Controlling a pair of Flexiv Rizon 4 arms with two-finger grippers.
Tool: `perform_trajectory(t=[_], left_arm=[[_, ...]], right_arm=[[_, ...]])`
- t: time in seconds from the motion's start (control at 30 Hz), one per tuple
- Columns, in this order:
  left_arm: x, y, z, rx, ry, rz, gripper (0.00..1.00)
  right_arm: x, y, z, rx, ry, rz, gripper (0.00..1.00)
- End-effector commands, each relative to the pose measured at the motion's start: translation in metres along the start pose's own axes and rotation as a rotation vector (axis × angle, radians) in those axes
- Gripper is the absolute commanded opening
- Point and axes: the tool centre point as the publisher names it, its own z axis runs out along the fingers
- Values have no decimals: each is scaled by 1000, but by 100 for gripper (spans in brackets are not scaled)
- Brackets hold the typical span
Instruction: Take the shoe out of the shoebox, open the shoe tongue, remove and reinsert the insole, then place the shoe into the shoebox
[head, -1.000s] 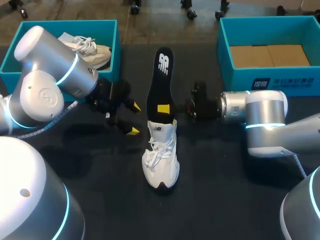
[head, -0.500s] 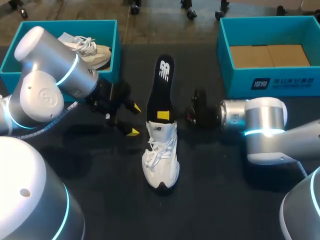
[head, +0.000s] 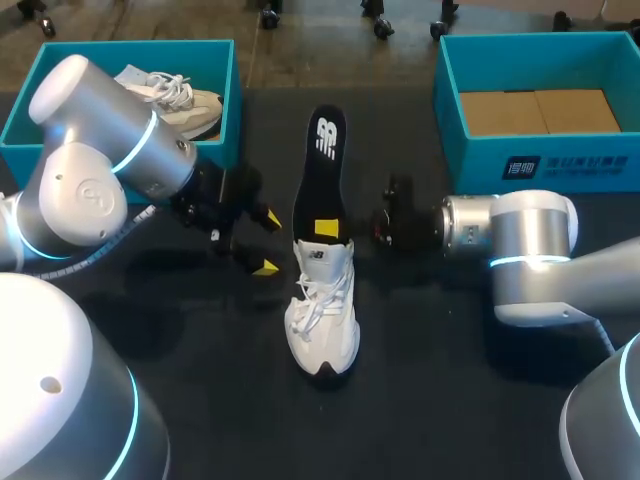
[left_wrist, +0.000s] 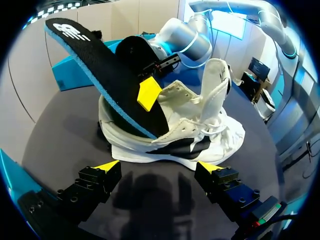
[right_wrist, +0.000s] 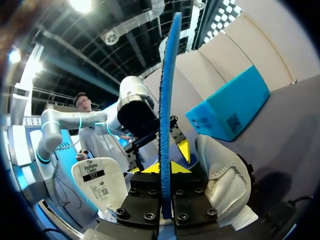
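A white shoe (head: 322, 310) lies mid-table with its toe toward the near edge. A black insole (head: 322, 165) with a blue underside slants up and back out of its opening, with the lower end inside the shoe. My right gripper (head: 328, 228) comes in from the right and is shut on the insole just above the collar. In the right wrist view the insole (right_wrist: 167, 90) stands edge-on between the fingers of that gripper (right_wrist: 165, 167). My left gripper (head: 262, 243) is open, left of the shoe and not touching it. The left wrist view shows the shoe (left_wrist: 200, 135) and insole (left_wrist: 100, 65) ahead of its spread tips (left_wrist: 159, 167).
A teal box (head: 120, 47) at the back left holds another white shoe (head: 170, 95). At the back right stands a second teal box (head: 560, 165) with cardboard (head: 535, 110) inside. Bare dark table lies in front of the shoe.
The right gripper has moved the insole down toward the shoe, so less of it sticks out. The left arm has not moved.
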Motion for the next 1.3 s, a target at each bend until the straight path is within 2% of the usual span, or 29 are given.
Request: perform_trajectory(t=[0.03, 0.1, 0.23, 0.67, 0.8, 1.07, 1.17, 1.2, 1.3], left_arm=[[1, 0, 0, -7, 3, 0, 100], [0, 0, 0, -9, 2, 1, 100], [-2, -1, -1, -12, -3, 0, 100], [-6, 0, -2, -11, -21, -13, 100], [-7, -2, -3, 10, -23, -9, 100], [-13, -3, -3, 11, -20, 16, 100], [-13, -3, -3, 11, -20, 18, 100], [-13, -3, -2, 12, -21, 18, 100], [-12, -4, -3, 14, -21, 20, 100]], right_arm=[[1, 1, 1, -3, -7, -10, 11], [2, 2, 2, -9, -9, -24, 13], [2, 3, 2, -10, -14, -31, 24], [4, 19, -1, 13, -26, -62, 26], [5, 24, -2, 25, -26, -69, 27], [1, 31, -6, 56, -23, -61, 22], [-1, 28, -7, 55, -21, -53, 9], [-1, 27, -7, 53, -20, -48, 0], [1, 22, -8, 55, -25, -36, 0]])
